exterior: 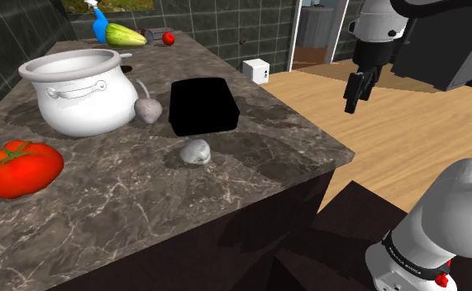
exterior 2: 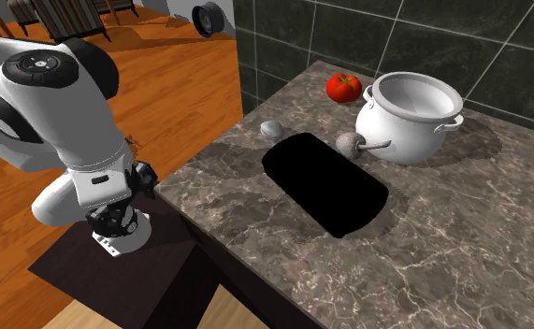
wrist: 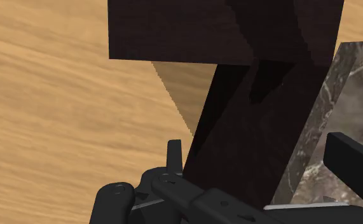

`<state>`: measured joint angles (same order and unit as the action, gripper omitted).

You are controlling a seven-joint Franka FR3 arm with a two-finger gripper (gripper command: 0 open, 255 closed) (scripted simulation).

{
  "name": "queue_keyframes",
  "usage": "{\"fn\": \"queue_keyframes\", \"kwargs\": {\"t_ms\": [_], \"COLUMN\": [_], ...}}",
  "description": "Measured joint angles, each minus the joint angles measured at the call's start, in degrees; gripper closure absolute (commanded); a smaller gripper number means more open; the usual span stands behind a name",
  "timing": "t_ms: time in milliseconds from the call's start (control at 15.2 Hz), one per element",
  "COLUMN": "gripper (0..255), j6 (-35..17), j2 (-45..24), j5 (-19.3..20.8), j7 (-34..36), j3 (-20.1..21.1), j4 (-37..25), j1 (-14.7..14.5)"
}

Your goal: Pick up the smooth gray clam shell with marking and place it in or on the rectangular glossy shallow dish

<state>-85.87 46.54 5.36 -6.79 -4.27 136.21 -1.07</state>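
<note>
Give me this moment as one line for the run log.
phase: before grasp | gripper: open, empty, over wooden floor | gray shell: on counter, apart from black dish | placed: no

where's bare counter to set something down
The counter is bare between the tomato and shell down to the shoulder view's bottom edge, and beyond the dish up to the green vegetable. It is crowded where pot, grey bulb, dish and shell sit close together.
</note>
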Motion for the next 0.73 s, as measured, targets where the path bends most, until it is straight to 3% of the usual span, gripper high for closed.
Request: {"fn": "queue_keyframes", "kwargs": {"t_ms": [198, 726], "gripper": [0, 0], "j6": [-0.9, -7.1], "j2": [-0.5, -5.0], "j5": [-1.4, -9.8], "j7": [1.4, 9.3], "j3": [1.1, 7.7], "j4": [0.2, -0.5], "j1": [-0.6, -4.4]}}
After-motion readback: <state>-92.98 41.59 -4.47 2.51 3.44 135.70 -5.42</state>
